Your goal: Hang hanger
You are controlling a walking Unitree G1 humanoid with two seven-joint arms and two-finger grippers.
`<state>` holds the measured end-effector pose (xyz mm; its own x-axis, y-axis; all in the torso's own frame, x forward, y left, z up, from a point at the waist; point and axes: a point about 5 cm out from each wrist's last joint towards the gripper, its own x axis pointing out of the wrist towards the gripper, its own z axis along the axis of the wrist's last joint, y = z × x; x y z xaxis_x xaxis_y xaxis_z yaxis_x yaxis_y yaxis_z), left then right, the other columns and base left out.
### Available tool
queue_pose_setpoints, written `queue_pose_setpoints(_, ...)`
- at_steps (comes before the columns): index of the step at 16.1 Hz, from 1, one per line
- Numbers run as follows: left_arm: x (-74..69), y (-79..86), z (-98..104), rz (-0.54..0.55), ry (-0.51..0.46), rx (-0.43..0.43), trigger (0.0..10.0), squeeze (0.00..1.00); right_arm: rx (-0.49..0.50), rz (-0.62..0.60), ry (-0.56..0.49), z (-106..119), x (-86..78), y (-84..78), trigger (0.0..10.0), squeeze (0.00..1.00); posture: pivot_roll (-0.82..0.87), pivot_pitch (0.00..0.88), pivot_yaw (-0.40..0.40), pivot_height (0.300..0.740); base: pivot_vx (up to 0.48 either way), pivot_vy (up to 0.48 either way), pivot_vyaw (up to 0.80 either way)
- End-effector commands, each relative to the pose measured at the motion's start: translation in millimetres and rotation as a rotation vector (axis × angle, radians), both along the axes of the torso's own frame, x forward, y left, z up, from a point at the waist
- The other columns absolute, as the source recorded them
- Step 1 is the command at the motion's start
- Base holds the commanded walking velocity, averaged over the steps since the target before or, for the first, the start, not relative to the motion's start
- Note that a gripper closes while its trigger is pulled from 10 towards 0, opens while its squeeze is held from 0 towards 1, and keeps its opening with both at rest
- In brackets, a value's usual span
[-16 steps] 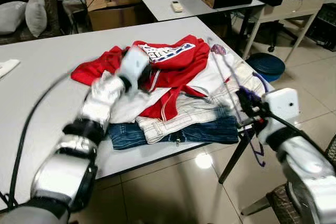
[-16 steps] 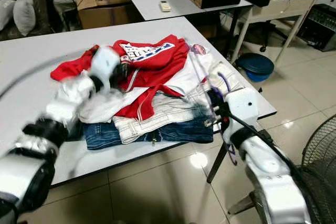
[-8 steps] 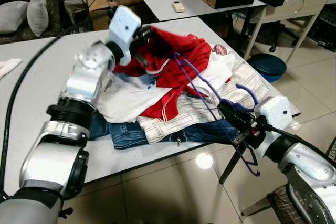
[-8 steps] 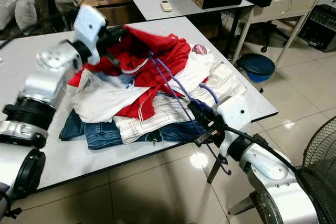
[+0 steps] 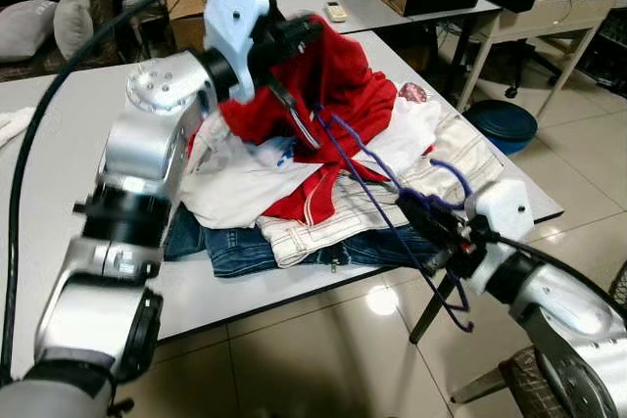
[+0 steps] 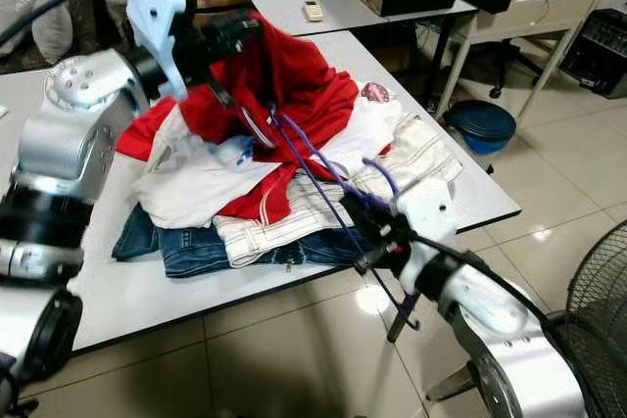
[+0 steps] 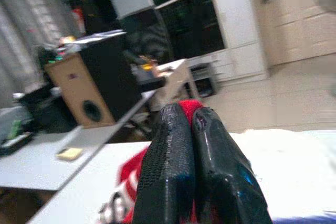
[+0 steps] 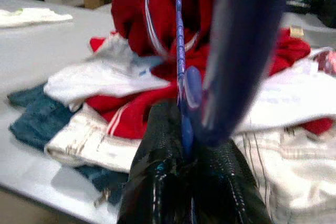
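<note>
left hand (image 5: 294,34) risen, clamped on red jacket (image 5: 333,85) | right hand (image 5: 431,222) low, clamped on purple hanger (image 5: 372,168)

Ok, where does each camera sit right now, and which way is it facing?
Head views: look down at the grey table; both silver arms show.
Left wrist view: along the left hand pinching the red jersey, toward a speaker.
Right wrist view: along the right hand gripping the purple wire hanger, toward the clothes.
All share the jersey.
</note>
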<state>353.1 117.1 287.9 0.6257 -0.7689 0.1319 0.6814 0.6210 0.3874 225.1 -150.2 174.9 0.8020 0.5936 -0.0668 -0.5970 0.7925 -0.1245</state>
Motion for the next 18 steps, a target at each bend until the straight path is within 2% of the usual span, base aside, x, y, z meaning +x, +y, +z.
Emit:
queue_pose_setpoints(1, -6.1, -6.8, 7, -0.050, -0.013, 0.003, 0.0, 0.00, 0.012, 0.010, 0.007, 0, 1.8, 3.0, 10.0, 0.00, -0.03, 0.000, 0.037, 0.740, 0.000, 0.000, 0.00)
queue_pose_setpoints(3, -16.4, -11.1, 6, -0.118, 0.004, 0.045, 0.2, 0.00, 0.023, -0.008, 0.001, 1, 10.1, 6.6, 10.0, 0.00, -0.02, 0.000, 0.031, 0.740, 0.000, 0.000, 0.00)
queue_pose_setpoints(5, -18.1, -9.9, 6, -0.119, 0.010, 0.057, 0.6, 0.00, 0.042, -0.018, 0.003, 2, 12.7, 7.3, 10.0, 0.00, -0.02, 0.000, 0.031, 0.740, 0.000, 0.000, 0.00)
queue_pose_setpoints(6, -20.3, -8.2, 7, -0.108, 0.015, 0.054, 0.9, 0.00, 0.081, -0.076, 0.043, -2, 20.9, 5.8, 10.0, 0.00, -0.02, 0.000, 0.030, 0.740, 0.000, 0.000, 0.00)
queue_pose_setpoints(8, -23.7, -8.4, 9, -0.119, 0.021, 0.043, 0.6, 0.00, 0.162, -0.116, 0.087, -5, 27.7, 5.9, 10.0, 0.00, -0.02, 0.000, 0.030, 0.740, 0.000, 0.000, 0.00)
queue_pose_setpoints(11, -24.2, -5.2, 10, -0.085, 0.021, 0.045, 1.4, 0.00, 0.293, -0.086, 0.118, 1, 34.0, 11.4, 10.0, 0.00, -0.02, 0.000, 0.031, 0.740, 0.000, 0.000, 0.00)
queue_pose_setpoints(12, -24.1, -2.8, 10, -0.067, 0.024, 0.038, 1.0, 0.00, 0.359, -0.085, 0.138, 4, 36.3, 12.1, 10.0, 0.00, -0.01, 0.000, 0.026, 0.740, 0.000, 0.000, 0.00)
queue_pose_setpoints(14, -27.7, -5.4, 9, -0.082, 0.032, 0.035, 1.7, 0.00, 0.507, -0.074, 0.205, 5, 41.9, 14.3, 10.0, 0.00, -0.01, 0.000, 0.027, 0.740, 0.000, 0.000, 0.00)
queue_pose_setpoints(16, -29.0, -13.0, 1, -0.091, 0.060, 0.030, 2.0, 0.00, 0.612, -0.007, 0.287, 5, 46.6, 22.6, 10.0, 0.00, -0.01, 0.000, 0.029, 0.740, 0.000, 0.000, 0.00)
queue_pose_setpoints(18, -28.0, -20.2, -2, -0.078, 0.072, 0.003, 0.5, 0.00, 0.640, 0.056, 0.393, -1, 47.1, 34.4, 10.0, 0.00, -0.01, 0.000, 0.031, 0.740, 0.000, 0.000, 0.00)
